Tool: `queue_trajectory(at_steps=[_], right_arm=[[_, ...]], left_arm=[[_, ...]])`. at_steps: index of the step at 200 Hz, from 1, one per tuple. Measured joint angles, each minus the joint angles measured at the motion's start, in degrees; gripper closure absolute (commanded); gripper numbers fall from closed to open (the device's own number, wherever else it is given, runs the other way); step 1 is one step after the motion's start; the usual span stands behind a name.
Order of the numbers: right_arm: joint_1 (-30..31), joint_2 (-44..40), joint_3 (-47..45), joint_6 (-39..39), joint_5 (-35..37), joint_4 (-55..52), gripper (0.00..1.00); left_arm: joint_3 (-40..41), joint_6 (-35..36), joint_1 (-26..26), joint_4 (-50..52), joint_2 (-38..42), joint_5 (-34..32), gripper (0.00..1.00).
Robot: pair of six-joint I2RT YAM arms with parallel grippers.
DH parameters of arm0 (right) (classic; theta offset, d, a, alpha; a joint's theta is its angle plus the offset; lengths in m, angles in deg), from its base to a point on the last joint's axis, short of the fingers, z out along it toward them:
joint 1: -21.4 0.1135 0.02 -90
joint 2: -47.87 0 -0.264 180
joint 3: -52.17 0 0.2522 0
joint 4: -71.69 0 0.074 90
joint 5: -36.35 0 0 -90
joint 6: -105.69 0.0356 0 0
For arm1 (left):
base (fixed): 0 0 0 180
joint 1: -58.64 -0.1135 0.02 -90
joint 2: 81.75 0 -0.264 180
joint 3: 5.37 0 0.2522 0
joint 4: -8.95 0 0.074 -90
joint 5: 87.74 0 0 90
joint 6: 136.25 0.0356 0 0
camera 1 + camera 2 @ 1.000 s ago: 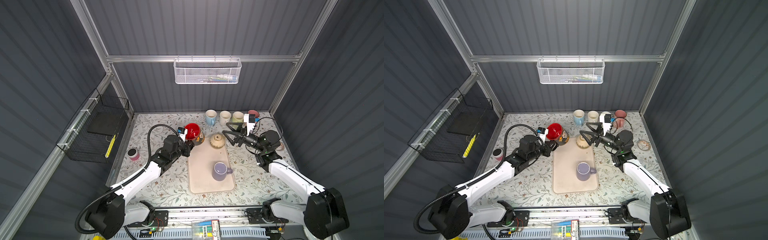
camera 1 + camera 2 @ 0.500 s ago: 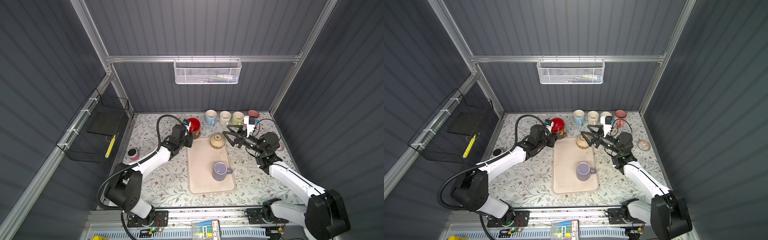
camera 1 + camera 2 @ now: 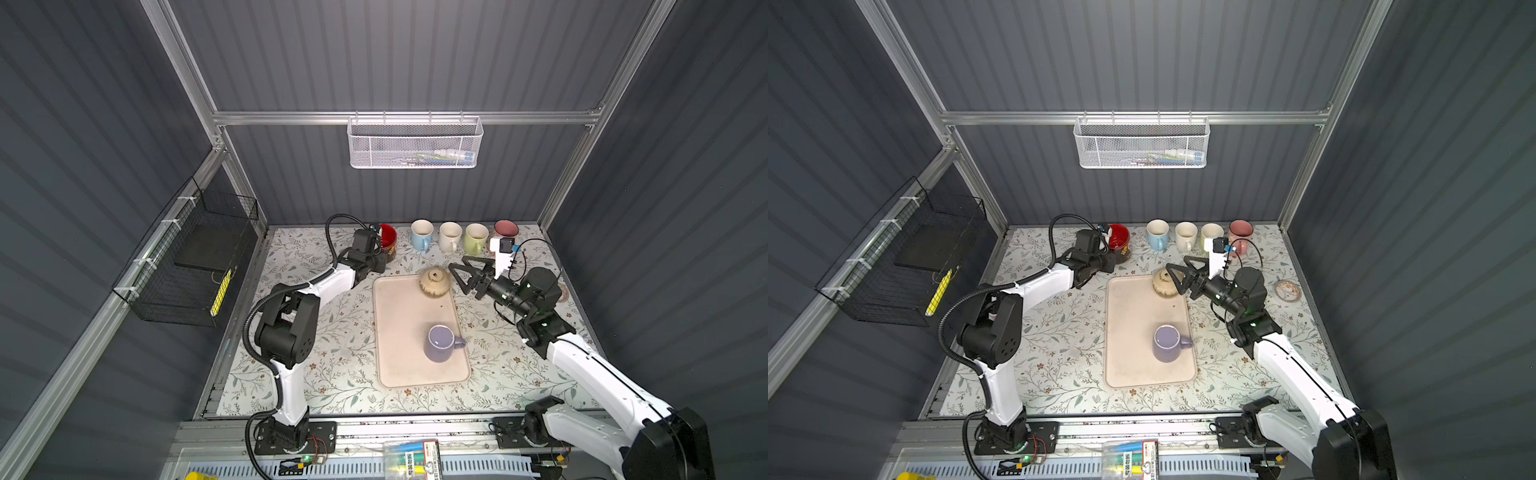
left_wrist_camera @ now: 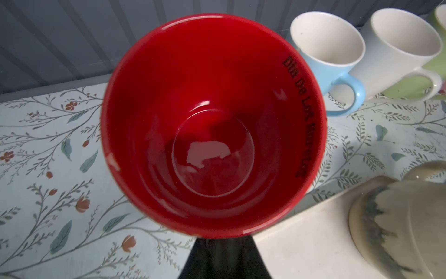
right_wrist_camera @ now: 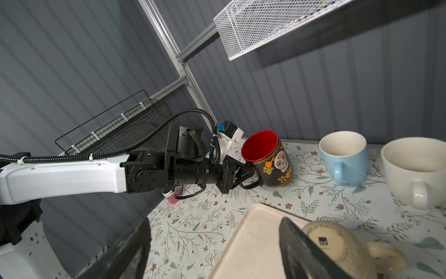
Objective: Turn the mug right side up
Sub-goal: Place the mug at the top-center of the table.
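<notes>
We see the left gripper [image 5: 248, 175] at the back edge of the floral counter [image 3: 345, 353], its jaws clamped together on the handle of the black mug with a red inside and a skull print [image 5: 268, 161]. That mug is mouth up and leaning slightly; we cannot tell whether its base touches the counter. In both top views the wrist hides those jaws and part of the mug.

Beside it along the back edge stand 4 upright mugs: a light blue mug [image 3: 421, 235], a white mug [image 3: 449, 237], a green mug [image 3: 475, 239] and a pink mug [image 3: 505, 228].

The right gripper [image 3: 456, 262] hangs with its jaws wide apart just beside the beige glazed mug [image 3: 434, 282]. This mug is upside down on the back right corner of the beige plastic tray [image 3: 395, 316]. In the right wrist view, 1 of the dark jaws cuts off part of it.

A purple mug [image 3: 441, 343] sits nearer the tray's front edge; we cannot make out which way up it is.
</notes>
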Motion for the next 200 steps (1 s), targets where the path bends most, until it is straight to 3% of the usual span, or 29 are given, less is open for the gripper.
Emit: queue_trajectory(at_steps=[85,200], right_arm=[[1.75,-0.35,1.51,-2.58,13.33,-9.84,0.18],[2.01,-0.33,1.51,-3.45,15.17,-11.58,0.19]], left_arm=[[-14.08,-0.26,0.04,1.66,-12.22,-1.64,1.0],[-21.14,-2.05,0.04,4.81,-17.11,-3.58,1.0]])
